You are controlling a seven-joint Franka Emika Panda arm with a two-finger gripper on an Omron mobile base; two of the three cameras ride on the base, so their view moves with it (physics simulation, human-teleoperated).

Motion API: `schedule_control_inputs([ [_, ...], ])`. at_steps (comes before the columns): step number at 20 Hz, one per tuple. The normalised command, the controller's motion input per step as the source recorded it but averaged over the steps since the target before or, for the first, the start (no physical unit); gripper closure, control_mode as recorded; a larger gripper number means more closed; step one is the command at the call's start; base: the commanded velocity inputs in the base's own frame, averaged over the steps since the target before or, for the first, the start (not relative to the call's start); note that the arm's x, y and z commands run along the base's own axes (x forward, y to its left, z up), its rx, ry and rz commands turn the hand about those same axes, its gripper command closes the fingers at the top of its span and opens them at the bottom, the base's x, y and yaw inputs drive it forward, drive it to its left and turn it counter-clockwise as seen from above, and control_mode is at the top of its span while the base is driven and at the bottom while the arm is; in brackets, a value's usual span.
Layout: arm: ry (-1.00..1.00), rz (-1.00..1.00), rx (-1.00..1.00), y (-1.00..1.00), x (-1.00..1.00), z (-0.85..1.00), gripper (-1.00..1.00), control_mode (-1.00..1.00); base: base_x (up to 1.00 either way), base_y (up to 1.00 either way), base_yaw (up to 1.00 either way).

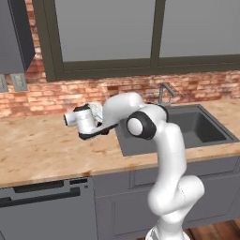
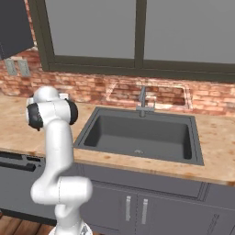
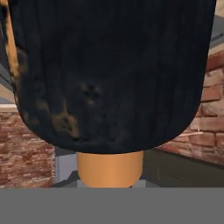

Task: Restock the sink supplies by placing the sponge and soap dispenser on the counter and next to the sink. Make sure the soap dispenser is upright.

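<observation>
Jaws clamped tight on the soap dispenser (image 3: 109,83), big and black in the hand view, orange part near the bottom, held up above the counter (image 1: 42,150), left of the sink (image 1: 187,129).

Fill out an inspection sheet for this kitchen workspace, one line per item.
Surface: counter, light mottled wood grain over dark cabinets.
Job's things: soap dispenser close before the hand camera, black rounded part large, orange-brown part beneath it; sink dark, with faucet behind the basin.
Clutter: nothing seen.
Grippers: gripper shut on the soap dispenser, hand raised above the counter left of the sink in the left base view.
Cables: nothing seen.
Surroundings: brick wall, dark-framed window, wall outlets.
</observation>
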Motion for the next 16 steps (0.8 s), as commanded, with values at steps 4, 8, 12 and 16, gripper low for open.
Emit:
schedule_control_inputs([
  [4, -0.02, -0.07, -0.25, 0.22, 0.27, 0.0, 1.0, -1.0, 0.0, 0.0, 0.0],
  [8, 0.0, -0.06, -0.22, 0.16, 0.19, -0.06, 1.0, -1.0, 0.0, 0.0, 0.0],
  [12, 0.0, -0.03, -0.12, 0.05, 0.0, -0.13, 1.0, -1.0, 0.0, 0.0, 0.0],
  [16, 0.0, 0.0, -0.01, 0.0, -0.14, -0.23, 1.0, -1.0, 0.0, 0.0, 0.0],
])
